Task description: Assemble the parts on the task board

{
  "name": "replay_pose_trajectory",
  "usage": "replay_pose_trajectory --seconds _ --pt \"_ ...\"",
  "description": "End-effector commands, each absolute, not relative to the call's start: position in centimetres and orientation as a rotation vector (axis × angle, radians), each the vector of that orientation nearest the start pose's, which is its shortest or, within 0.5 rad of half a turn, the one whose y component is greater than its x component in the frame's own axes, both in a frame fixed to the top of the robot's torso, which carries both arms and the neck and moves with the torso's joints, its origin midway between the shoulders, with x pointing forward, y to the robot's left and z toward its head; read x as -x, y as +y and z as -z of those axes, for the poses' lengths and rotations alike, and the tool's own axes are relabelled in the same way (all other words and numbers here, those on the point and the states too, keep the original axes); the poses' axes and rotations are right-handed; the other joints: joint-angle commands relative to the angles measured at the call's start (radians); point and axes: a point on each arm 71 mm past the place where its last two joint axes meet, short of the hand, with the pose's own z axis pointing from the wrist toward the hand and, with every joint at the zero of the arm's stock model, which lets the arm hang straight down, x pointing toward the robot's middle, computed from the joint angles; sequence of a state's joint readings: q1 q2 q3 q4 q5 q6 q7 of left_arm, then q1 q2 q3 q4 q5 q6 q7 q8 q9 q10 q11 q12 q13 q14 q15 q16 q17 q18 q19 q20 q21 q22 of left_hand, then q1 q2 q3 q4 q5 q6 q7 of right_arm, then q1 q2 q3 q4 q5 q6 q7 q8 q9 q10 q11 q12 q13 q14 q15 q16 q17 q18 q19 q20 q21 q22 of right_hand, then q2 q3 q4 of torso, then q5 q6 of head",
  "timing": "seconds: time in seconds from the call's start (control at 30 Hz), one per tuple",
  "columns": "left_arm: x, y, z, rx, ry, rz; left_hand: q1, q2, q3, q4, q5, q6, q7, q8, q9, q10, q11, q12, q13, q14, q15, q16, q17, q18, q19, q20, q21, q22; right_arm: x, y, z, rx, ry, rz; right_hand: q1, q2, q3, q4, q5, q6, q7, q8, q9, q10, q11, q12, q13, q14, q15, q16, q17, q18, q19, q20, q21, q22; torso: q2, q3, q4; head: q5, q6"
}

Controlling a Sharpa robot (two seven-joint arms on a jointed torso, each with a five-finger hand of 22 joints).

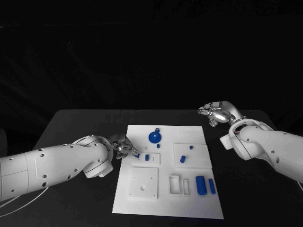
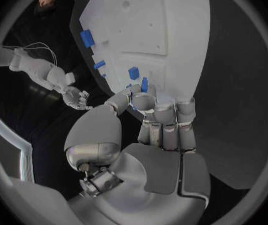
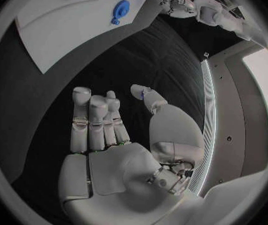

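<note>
1. In the head view we see the left hand [image 1: 124, 150] at the left edge of the task board [image 1: 192, 208], about mid-frame, fingers drawn together at a small blue part [image 1: 147, 158]. In the left wrist view the thumb and a fingertip [image 2: 144, 101] meet at a blue part [image 2: 144, 85] just over the board's edge – it looks pinched, though we cannot tell for sure whether the part is lifted or lying on the board.

2. We judge the step in hand to be setting that small part into the small white plate; the next move calls for keeping the pinch firm until it is in its seat on the board.

3. The right hand [image 1: 218, 113] hovers off the board's upper right corner, over the black table [image 1: 76, 123], fingers apart and holding nothing – the right wrist view confirms an empty palm [image 3: 118, 150].

4. Other parts lie on the board: a round blue piece [image 1: 155, 137] near the upper middle, and two blue bars [image 1: 205, 185] at the lower right.

5. Hard to make out: which recess the pinched part belongs to, and the part's shape – the fingers cover much of it.
</note>
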State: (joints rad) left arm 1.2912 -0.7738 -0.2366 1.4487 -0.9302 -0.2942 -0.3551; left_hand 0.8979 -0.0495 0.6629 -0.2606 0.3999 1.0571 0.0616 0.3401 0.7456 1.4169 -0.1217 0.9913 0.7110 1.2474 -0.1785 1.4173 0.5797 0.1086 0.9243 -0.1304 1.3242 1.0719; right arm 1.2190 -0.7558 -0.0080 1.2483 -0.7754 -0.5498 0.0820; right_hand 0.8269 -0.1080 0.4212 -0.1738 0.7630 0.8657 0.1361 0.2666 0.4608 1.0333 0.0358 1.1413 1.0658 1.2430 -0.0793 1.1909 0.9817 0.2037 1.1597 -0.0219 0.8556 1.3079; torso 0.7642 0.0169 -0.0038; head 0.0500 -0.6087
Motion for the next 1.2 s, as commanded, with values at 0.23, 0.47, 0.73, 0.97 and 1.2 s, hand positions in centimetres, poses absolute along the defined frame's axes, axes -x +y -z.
replay_pose_trajectory --seconds 0.23,0.47,0.73,0.97,1.2 --pt "-49.0 21.0 23.9 0.393 2.016 0.524 0.007 0.001 0.000 0.009 0.000 0.182 -0.082 0.018 0.082 0.000 -0.010 0.006 0.002 0.035 -0.042 0.006 0.002 0.011 0.007 -0.138 0.005 0.001 -54.4 -25.6 17.1 -0.568 1.431 -0.828 -0.009 0.003 0.003 -0.002 0.007 0.003 0.008 0.003 -0.001 0.001 -0.005 0.004 -0.001 0.005 -0.001 0.006 -0.001 0.058 -0.001 -0.006 -0.004 0.015 0.001 -0.0006 -0.0021 0.000 0.000" --pt "-48.9 21.0 24.4 0.390 2.017 0.516 0.005 0.000 0.000 0.010 0.000 0.184 -0.083 0.019 0.083 0.000 -0.010 0.009 0.003 0.036 -0.041 0.008 0.002 0.011 0.008 -0.138 0.006 0.002 -54.4 -25.6 17.1 -0.568 1.431 -0.829 -0.009 0.003 0.003 -0.002 0.007 0.003 0.008 0.003 -0.001 0.001 -0.005 0.004 -0.001 0.005 -0.001 0.006 -0.001 0.058 0.000 -0.006 -0.004 0.015 0.001 0.0000 -0.0015 -0.001 -0.001" --pt "-49.1 21.1 24.5 0.387 2.007 0.506 0.004 0.001 0.000 0.012 0.000 0.185 -0.084 0.020 0.083 0.000 -0.011 0.010 0.003 0.036 -0.041 0.009 0.002 0.011 0.008 -0.138 0.006 0.002 -54.4 -25.6 17.1 -0.568 1.432 -0.829 -0.009 0.003 0.003 -0.002 0.008 0.003 0.008 0.004 -0.001 0.001 -0.005 0.004 -0.002 0.005 -0.001 0.006 -0.001 0.058 0.000 -0.006 -0.004 0.015 0.001 -0.0003 -0.0020 -0.002 -0.002" --pt "-49.2 21.0 24.5 0.379 2.014 0.501 0.004 0.001 0.000 0.012 0.000 0.186 -0.084 0.020 0.083 0.000 -0.011 0.011 0.003 0.036 -0.041 0.009 0.003 0.011 0.008 -0.138 0.007 0.002 -54.4 -25.6 17.1 -0.568 1.432 -0.829 -0.009 0.003 0.003 -0.002 0.008 0.003 0.008 0.004 -0.001 0.001 -0.005 0.004 -0.002 0.005 -0.001 0.006 -0.001 0.058 0.000 -0.006 -0.004 0.015 0.001 0.0000 -0.0017 -0.003 -0.003" --pt "-48.9 20.7 24.8 0.361 2.054 0.497 0.004 0.001 0.000 0.013 0.000 0.186 -0.084 0.020 0.083 0.000 -0.011 0.011 0.003 0.036 -0.041 0.010 0.003 0.012 0.008 -0.138 0.007 0.002 -54.4 -25.6 17.1 -0.568 1.432 -0.829 -0.009 0.003 0.003 -0.002 0.008 0.003 0.008 0.004 -0.001 0.001 -0.006 0.005 -0.002 0.005 -0.001 0.006 -0.001 0.058 0.000 -0.006 -0.004 0.015 0.001 0.0002 -0.0018 -0.004 -0.003"
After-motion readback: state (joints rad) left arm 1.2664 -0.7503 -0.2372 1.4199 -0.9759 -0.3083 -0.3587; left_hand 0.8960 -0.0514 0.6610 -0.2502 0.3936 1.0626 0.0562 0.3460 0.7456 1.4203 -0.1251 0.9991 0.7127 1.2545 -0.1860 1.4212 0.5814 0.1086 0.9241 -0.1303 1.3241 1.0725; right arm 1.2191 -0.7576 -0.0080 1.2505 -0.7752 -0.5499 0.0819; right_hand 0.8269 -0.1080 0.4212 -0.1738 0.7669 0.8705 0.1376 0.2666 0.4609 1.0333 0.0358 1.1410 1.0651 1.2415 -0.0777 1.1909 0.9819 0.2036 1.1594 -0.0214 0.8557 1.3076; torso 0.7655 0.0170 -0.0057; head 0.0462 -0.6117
